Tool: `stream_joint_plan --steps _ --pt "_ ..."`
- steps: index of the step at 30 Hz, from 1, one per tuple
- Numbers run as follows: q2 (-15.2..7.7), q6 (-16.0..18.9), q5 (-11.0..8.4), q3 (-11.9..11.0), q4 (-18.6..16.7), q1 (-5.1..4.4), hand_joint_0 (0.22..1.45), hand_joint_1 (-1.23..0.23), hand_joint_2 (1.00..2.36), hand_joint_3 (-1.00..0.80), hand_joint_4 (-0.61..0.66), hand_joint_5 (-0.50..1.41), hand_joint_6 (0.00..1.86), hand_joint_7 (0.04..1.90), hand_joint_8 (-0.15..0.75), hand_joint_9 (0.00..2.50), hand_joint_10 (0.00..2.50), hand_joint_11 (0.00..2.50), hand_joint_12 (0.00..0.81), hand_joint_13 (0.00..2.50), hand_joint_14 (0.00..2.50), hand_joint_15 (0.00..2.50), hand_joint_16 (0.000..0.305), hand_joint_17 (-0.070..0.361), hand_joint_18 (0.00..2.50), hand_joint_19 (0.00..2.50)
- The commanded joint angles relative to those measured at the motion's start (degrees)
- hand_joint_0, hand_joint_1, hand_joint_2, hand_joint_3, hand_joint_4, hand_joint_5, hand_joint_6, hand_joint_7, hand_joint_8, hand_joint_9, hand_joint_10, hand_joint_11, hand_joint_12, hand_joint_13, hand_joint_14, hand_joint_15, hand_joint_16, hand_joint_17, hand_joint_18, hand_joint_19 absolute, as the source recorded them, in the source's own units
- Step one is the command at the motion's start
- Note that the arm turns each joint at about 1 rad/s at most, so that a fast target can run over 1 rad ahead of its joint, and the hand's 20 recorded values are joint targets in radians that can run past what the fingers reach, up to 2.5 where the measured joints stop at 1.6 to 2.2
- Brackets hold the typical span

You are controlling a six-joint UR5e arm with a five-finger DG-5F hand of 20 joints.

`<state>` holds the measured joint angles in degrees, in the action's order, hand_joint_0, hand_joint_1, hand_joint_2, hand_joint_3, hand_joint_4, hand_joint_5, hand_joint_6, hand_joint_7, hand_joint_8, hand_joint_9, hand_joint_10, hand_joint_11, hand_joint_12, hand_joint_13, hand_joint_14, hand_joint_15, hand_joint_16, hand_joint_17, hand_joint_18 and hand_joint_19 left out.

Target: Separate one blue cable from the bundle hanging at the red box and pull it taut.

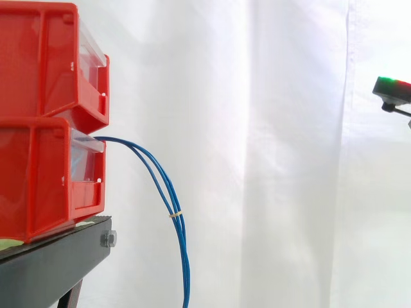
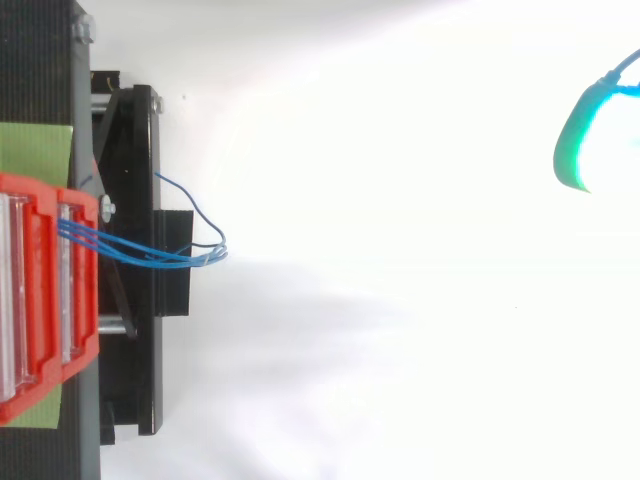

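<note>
A bundle of thin blue cables (image 1: 164,186) comes out of the front of the lower red bin (image 1: 38,179) and hangs down in an arc, held together by a small yellow tie (image 1: 174,213). From above the blue cables (image 2: 150,250) fan out a little from the red bin (image 2: 40,300), and one strand loops off on its own. My hand (image 1: 393,90) is far to the right, slightly above where the cables leave the bin, with a glowing green and red pad just inside the edge. In the top view the hand (image 2: 577,140) glows green-cyan, well clear of the cables.
A second red bin (image 1: 45,58) is stacked on the lower one. Both stand on a black stand (image 1: 51,256) with a bolt at its front corner. A green sheet (image 2: 35,145) lies on the stand beside the bins. A white curtain hangs behind.
</note>
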<state>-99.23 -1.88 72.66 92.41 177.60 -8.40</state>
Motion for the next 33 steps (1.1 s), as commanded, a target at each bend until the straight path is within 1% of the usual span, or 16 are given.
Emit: stream_joint_plan --steps 1,6,10,13,15,18,19,21,23,25,29,32,33 --pt "0.0 0.0 0.12 0.0 1.7 -0.31 0.55 -0.50 1.00 -0.50 0.24 -0.20 0.50 0.87 0.284 0.70 0.02 0.61 0.364 0.50 0.02 0.40 0.055 0.123 0.45 0.62" --pt "-0.1 -0.1 0.21 0.1 3.0 -0.48 0.55 -0.50 1.00 -0.50 0.25 -0.20 0.50 0.87 0.284 0.70 0.02 0.62 0.363 0.49 0.02 0.41 0.055 0.123 0.45 0.61" --pt "-0.4 -1.9 0.03 0.1 2.6 -0.74 0.55 -0.50 1.00 -0.50 0.25 -0.20 0.50 0.87 0.285 0.70 0.02 0.61 0.363 0.50 0.02 0.41 0.055 0.123 0.45 0.62" --pt "-0.4 -3.0 0.03 0.1 1.3 -1.01 0.55 -0.50 1.00 -0.50 0.25 -0.20 0.50 0.87 0.286 0.70 0.02 0.62 0.365 0.50 0.02 0.40 0.055 0.123 0.45 0.62" --pt "-0.7 -4.1 -0.85 0.0 -0.3 -1.36 0.55 -0.50 1.00 -0.50 0.25 -0.20 0.50 0.87 0.286 0.70 0.02 0.61 0.365 0.50 0.02 0.40 0.055 0.123 0.45 0.62" --pt "-1.1 -5.1 -2.08 0.1 -1.1 -1.71 0.55 -0.50 1.00 -0.50 0.25 -0.20 0.50 0.87 0.285 0.70 0.02 0.63 0.364 0.50 0.02 0.41 0.055 0.124 0.45 0.62" --pt "-1.9 -5.1 -2.61 0.1 -1.1 -1.89 0.55 -0.50 1.00 -0.50 0.25 -0.20 0.50 0.87 0.285 0.70 0.02 0.62 0.363 0.50 0.02 0.41 0.055 0.123 0.45 0.62" --pt "-2.1 -4.8 -2.87 0.1 -1.1 -1.98 0.55 -0.50 1.00 -0.50 0.25 -0.20 0.50 0.87 0.285 0.70 0.02 0.63 0.364 0.50 0.02 0.40 0.055 0.123 0.45 0.62" --pt "-2.8 -4.7 -2.87 0.1 -1.1 -2.06 0.55 -0.50 1.00 -0.50 0.25 -0.20 0.50 0.87 0.286 0.71 0.02 0.63 0.364 0.50 0.02 0.41 0.055 0.123 0.45 0.61" --pt "-2.9 -4.5 -2.87 0.1 -1.1 -2.06 0.56 -0.50 1.00 -0.50 0.25 -0.20 0.50 0.87 0.286 0.70 0.02 0.62 0.365 0.50 0.02 0.40 0.055 0.123 0.45 0.62" --pt "-3.9 -4.5 -2.87 0.1 -1.6 -2.24 0.56 -0.50 1.00 -0.50 0.25 -0.20 0.50 0.87 0.285 0.70 0.02 0.62 0.365 0.50 0.02 0.40 0.055 0.123 0.45 0.61" --pt "-5.3 -4.2 -2.61 0.1 -2.6 -2.15 0.56 -0.50 1.00 -0.50 0.25 -0.20 0.50 0.87 0.285 0.70 0.02 0.62 0.365 0.50 0.02 0.40 0.055 0.123 0.45 0.62" --pt "-6.3 -3.7 -2.78 0.1 -3.5 -2.15 0.56 -0.51 1.00 -0.50 0.25 -0.20 0.50 0.87 0.286 0.70 0.02 0.61 0.365 0.50 0.02 0.40 0.055 0.123 0.45 0.61"
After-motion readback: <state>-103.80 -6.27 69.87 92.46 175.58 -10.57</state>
